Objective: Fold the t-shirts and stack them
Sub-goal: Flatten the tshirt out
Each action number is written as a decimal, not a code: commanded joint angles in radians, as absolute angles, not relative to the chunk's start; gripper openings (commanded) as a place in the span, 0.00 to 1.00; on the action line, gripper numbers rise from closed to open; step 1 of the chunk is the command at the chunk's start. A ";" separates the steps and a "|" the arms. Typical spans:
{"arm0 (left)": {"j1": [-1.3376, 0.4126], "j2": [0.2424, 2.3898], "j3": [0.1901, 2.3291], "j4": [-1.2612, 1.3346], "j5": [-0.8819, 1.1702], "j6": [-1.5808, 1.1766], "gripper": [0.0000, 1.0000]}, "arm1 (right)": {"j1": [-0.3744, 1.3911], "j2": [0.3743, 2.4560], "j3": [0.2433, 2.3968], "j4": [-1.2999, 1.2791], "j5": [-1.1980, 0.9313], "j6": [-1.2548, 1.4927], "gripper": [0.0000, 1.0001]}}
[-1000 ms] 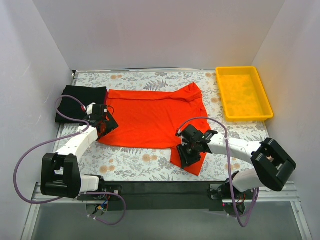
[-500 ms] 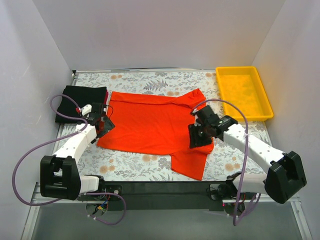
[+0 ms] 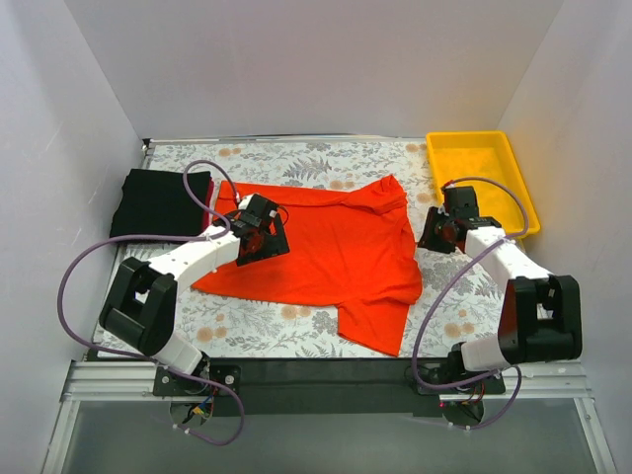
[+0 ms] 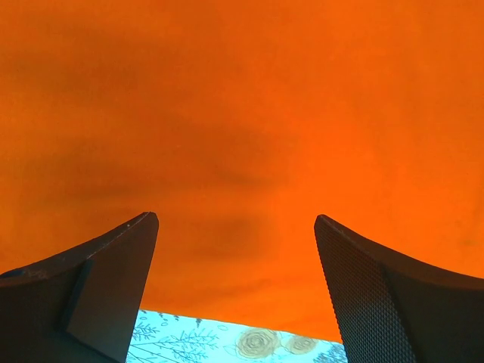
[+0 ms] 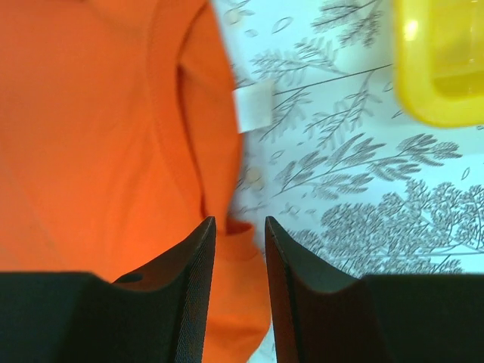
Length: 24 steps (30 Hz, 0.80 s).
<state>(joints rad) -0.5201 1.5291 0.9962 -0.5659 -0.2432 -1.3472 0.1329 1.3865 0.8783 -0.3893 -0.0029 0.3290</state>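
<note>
The bright orange-red t-shirt [image 3: 326,247] lies spread flat mid-table, one sleeve pointing to the front. My left gripper [image 3: 259,229] hovers low over its left half, and in the left wrist view [image 4: 236,219] its jaws stand wide open and empty above the orange cloth [image 4: 242,113]. My right gripper [image 3: 434,232] is at the shirt's right edge. In the right wrist view [image 5: 238,219] its jaws stand a narrow gap apart over the cloth edge [image 5: 98,136], near the white neck label [image 5: 253,106]. Nothing looks pinched. A folded black shirt [image 3: 158,202] with a dark red one [image 3: 209,204] beside it lies at the far left.
The yellow plastic tray [image 3: 481,229] stands at the back right, just beyond my right gripper, and its corner shows in the right wrist view [image 5: 446,60]. Floral tablecloth [image 3: 267,321] lies bare along the front. White walls enclose the table on three sides.
My left gripper moved right from the shirt's left edge onto its body. My right gripper swung from the front sleeve up and right to the shirt's right edge by the tray.
</note>
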 commanded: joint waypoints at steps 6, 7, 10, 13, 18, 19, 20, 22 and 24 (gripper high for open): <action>-0.508 1.552 0.902 -0.548 -0.252 -1.368 0.76 | 0.075 1.525 0.851 -0.160 -0.097 0.377 0.34; -0.506 1.551 0.891 -0.545 -0.253 -1.370 0.76 | 0.075 1.532 0.848 -0.155 -0.107 0.377 0.34; -0.499 1.551 0.851 -0.540 -0.255 -1.371 0.75 | 0.075 1.552 0.822 -0.150 -0.124 0.380 0.34; -0.480 1.548 0.824 -0.543 -0.259 -1.374 0.75 | 0.075 1.517 0.778 -0.152 -0.112 0.380 0.34; -0.472 1.552 0.811 -0.538 -0.264 -1.371 0.75 | 0.060 1.415 0.675 -0.167 -0.106 0.350 0.34; -0.471 1.554 0.811 -0.537 -0.262 -1.370 0.75 | 0.058 1.399 0.664 -0.172 -0.112 0.347 0.34; -0.472 1.555 0.811 -0.532 -0.258 -1.368 0.75 | 0.055 1.367 0.646 -0.173 -0.118 0.335 0.34; -0.472 1.555 0.808 -0.526 -0.253 -1.368 0.75 | 0.049 1.342 0.634 -0.179 -0.135 0.328 0.34; -0.471 1.555 0.807 -0.520 -0.245 -1.365 0.75 | 0.049 1.312 0.617 -0.183 -0.176 0.316 0.34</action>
<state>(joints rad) -0.4843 1.5494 0.8436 -0.5224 -0.2459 -1.3678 0.0555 1.3613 0.6338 -0.1848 -0.1242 0.3462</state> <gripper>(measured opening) 0.748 0.341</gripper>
